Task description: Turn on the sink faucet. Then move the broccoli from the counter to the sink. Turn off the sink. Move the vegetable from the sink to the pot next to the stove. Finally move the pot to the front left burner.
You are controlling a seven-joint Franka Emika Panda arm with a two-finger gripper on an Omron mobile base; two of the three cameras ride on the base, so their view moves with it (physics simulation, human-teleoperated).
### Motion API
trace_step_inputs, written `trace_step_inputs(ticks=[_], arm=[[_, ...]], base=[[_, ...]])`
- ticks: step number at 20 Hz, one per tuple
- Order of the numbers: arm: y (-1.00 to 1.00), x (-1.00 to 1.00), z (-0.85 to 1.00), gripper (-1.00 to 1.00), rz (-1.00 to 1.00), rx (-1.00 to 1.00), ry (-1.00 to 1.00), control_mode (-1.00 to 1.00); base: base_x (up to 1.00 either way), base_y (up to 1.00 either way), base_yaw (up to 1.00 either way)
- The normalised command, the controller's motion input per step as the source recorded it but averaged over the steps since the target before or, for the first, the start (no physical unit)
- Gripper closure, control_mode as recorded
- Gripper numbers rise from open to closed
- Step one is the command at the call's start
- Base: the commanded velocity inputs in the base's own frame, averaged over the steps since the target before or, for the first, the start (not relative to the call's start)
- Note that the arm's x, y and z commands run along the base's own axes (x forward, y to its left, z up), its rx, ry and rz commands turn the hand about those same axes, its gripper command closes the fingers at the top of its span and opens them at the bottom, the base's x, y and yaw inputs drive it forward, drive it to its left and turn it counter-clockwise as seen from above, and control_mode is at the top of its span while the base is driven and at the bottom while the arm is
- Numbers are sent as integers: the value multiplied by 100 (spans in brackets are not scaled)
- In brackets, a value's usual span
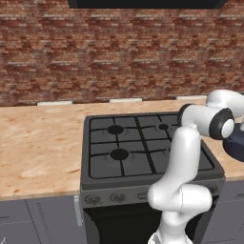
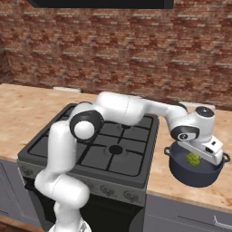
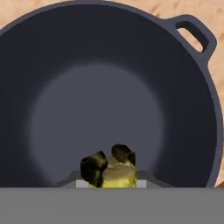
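Now broccoli (image 3: 113, 173) held over pot (image 3: 192, 70)

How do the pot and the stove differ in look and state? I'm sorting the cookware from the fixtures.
The pot is round and blue-grey, with loop handles; the stove is square, with a black grate. The pot sits on the counter to the stove's right, while the stove is built into that counter. The pot has the broccoli held over it; the stove's burners are bare. Both are dark.

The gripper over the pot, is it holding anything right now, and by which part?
The gripper holds the broccoli over the pot, fingers closed on its green floret top, pale stem end facing the camera.
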Motion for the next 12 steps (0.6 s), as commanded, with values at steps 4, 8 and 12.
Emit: trace_step_inputs(ticks=[4,8,12], arm=[[-18,10,-18,100,1,6,4,-100],[-6,12,-16,100,0,4,7,-100],[0,4,-20,100,1,1,7,-100]], base=[[0,0,0],[0,0,0],[0,0,0]])
